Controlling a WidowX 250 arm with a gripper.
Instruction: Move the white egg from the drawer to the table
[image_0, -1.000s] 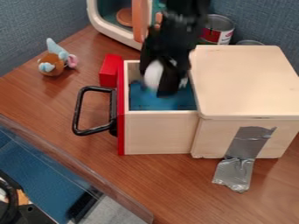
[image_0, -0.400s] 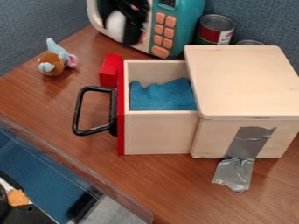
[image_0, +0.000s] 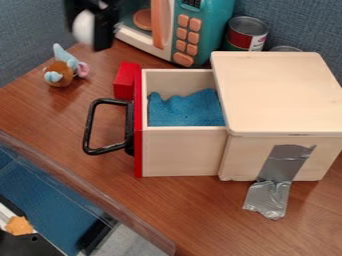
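"White and smooth, the egg (image_0: 83, 27) sits in our black two-finger gripper (image_0: 88, 34), closed around its sides. Where do we have it?"

"Up at the back left, above the brown wood-grain table (image_0: 50, 115), near the small brown, blue and pink toy (image_0: 60, 70). That height probably keeps us from knocking the toy or the teal toy microwave (image_0: 204, 30)."

"And the pale wooden drawer (image_0: 182, 152) with its red front?"

"It stands pulled out of the pale wooden box (image_0: 277, 92), its black loop handle (image_0: 91, 127) pointing away from the box. That opens the top to us, with the rumpled blue cloth (image_0: 184, 109) inside, likely there to cushion the egg and stop it rolling."

"Why the silver tape (image_0: 278, 167) down the box and onto the table?"

"To anchor the box, we'd guess, so that a tug on the handle moves only the drawer."

"So our egg is out of the drawer, but not down on the table."

"Right, we judge the task well past halfway. We should lower it gently and let go only once it touches wood, or it may roll into the toy or off towards the edge."
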